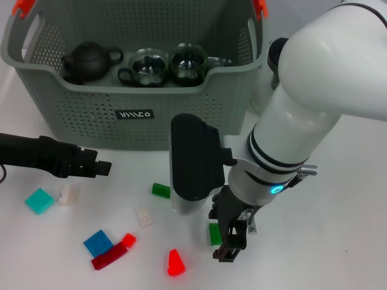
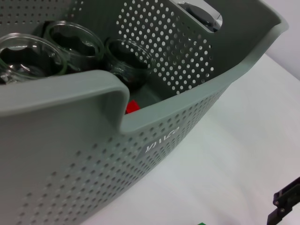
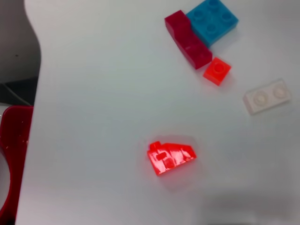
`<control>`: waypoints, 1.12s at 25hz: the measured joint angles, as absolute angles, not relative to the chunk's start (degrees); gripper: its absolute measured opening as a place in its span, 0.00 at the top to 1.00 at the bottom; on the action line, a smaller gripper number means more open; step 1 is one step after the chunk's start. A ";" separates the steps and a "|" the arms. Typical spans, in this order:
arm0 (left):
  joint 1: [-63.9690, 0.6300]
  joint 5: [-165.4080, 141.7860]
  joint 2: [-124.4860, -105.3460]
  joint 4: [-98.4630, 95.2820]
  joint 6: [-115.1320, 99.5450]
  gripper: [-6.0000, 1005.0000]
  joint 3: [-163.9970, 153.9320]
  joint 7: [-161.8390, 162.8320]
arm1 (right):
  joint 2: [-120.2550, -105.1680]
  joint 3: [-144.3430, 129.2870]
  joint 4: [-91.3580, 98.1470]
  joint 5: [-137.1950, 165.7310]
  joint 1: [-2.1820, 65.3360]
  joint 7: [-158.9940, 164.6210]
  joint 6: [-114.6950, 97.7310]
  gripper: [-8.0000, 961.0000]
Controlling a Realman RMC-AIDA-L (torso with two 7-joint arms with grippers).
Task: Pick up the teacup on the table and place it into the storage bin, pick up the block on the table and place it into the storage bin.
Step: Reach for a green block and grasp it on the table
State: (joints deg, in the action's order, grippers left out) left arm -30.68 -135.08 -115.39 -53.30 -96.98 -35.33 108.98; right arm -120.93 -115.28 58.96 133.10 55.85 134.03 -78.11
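The grey perforated storage bin (image 1: 91,112) stands at the back and holds a black teapot (image 1: 89,60) and three glass teacups (image 1: 148,66). The left wrist view shows the bin's wall (image 2: 93,159), several glass cups (image 2: 129,58) and a red block (image 2: 132,107) inside it. No teacup shows on the table. Loose blocks lie in front: green (image 1: 161,190), a second green one (image 1: 214,233), bright red (image 1: 176,263) (image 3: 171,157), blue (image 1: 98,243) (image 3: 212,19). My right gripper (image 1: 230,246) points down right beside the second green block. My left gripper (image 1: 103,168) hovers left of the bin's front.
More blocks lie on the white table: teal (image 1: 39,200), pale pink (image 1: 68,194), white (image 1: 144,215) (image 3: 266,96), dark red (image 1: 109,258) (image 3: 187,40), small red (image 1: 128,240) (image 3: 217,71). A black-lidded object (image 2: 201,11) shows beyond the bin's handle cut-out.
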 joint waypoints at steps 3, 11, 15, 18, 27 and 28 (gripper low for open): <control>-30.70 -135.09 -115.41 -53.28 -96.95 0.43 -35.33 108.99 | -120.95 -115.26 57.63 132.92 56.04 134.19 -77.00 0.21; -30.74 -135.09 -115.50 -53.26 -96.94 0.43 -35.33 109.05 | -121.02 -115.65 56.08 132.80 56.14 134.24 -74.91 0.23; -30.76 -135.09 -115.44 -53.26 -96.89 0.43 -35.33 109.07 | -121.11 -115.85 55.09 132.74 56.21 134.25 -74.34 0.25; -30.76 -135.09 -115.46 -53.26 -96.51 0.43 -35.33 109.07 | -121.19 -115.99 55.03 132.71 56.19 134.18 -74.04 0.25; -30.76 -135.12 -115.51 -53.26 -96.24 0.43 -35.33 109.13 | -121.20 -116.17 53.93 132.62 56.17 133.82 -73.51 0.28; -30.76 -135.13 -115.50 -53.24 -96.24 0.43 -35.33 109.15 | -121.20 -116.24 53.84 132.59 56.18 133.82 -73.44 0.28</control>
